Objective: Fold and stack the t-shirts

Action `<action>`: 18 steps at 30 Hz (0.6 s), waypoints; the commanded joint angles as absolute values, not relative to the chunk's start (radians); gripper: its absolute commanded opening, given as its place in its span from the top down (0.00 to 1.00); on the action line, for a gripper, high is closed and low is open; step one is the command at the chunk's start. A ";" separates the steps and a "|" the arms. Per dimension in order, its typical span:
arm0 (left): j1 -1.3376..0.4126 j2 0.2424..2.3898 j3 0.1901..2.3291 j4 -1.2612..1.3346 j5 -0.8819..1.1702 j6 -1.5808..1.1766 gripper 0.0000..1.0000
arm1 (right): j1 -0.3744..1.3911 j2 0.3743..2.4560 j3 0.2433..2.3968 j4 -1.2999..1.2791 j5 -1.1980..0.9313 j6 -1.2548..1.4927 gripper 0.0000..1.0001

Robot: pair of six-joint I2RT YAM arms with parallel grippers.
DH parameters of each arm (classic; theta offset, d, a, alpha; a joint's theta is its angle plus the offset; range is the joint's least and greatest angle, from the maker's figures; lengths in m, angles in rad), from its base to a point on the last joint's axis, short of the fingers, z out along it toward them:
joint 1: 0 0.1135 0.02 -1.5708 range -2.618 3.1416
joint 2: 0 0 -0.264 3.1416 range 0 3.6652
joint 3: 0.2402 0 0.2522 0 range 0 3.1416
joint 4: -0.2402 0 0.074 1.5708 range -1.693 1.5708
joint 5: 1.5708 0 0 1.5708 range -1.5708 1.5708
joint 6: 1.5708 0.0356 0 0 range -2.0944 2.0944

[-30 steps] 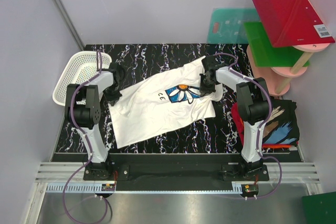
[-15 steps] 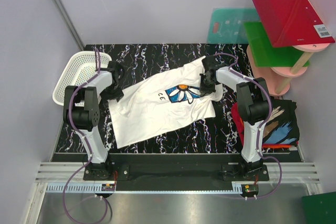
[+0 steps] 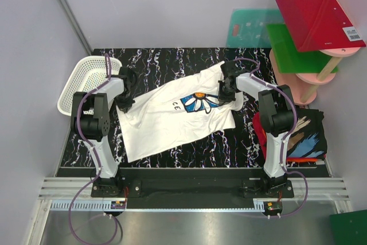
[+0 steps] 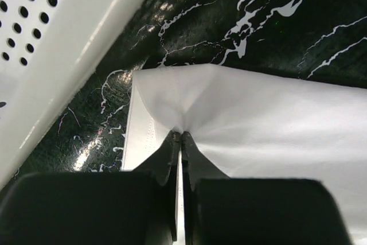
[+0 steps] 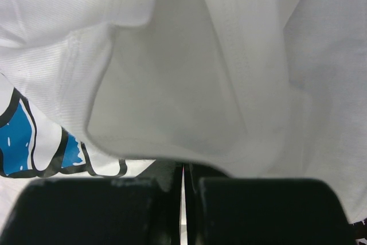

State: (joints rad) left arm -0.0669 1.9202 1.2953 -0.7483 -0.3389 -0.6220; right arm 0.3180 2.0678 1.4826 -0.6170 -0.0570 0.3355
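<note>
Top external view showed the white t-shirt (image 3: 172, 120) spread open, mostly flat, across the middle of the table (image 3: 172, 61), turned at a slant so one corner reached toward the near left and another toward the far right. Its daisy print (image 3: 200, 102), white petals around an orange centre, faced up right of the table's middle.

At the shirt's left edge the left gripper (image 3: 124, 105) had its fingers pressed together on the cloth; the left wrist view showed the white fabric puckered to a point between the black fingertips (image 4: 172, 147). At the shirt's right edge, just beside the print, the right gripper (image 3: 225, 97) was closed too, and the right wrist view showed a fold of white cloth bunched over its closed tips (image 5: 183, 167).

Near the table's right edge the black t-shirt (image 3: 307, 133) with its colourful brushstroke print lay on top of the red-orange t-shirt (image 3: 258, 125), well apart from the white one. A white mesh basket (image 3: 86, 78) sat at the far left corner, just beside the left arm.
</note>
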 commanded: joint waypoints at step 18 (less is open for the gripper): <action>-0.046 1.943 1.512 -0.899 -0.592 -0.663 1.00 | 0.313 2.085 1.437 -0.681 0.138 0.356 1.00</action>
State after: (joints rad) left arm -0.0612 1.8961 1.4082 -0.8474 -0.4889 -0.6468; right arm 0.3206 2.0621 1.4742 -0.6117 -0.0292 0.3592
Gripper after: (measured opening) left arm 0.012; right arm 0.008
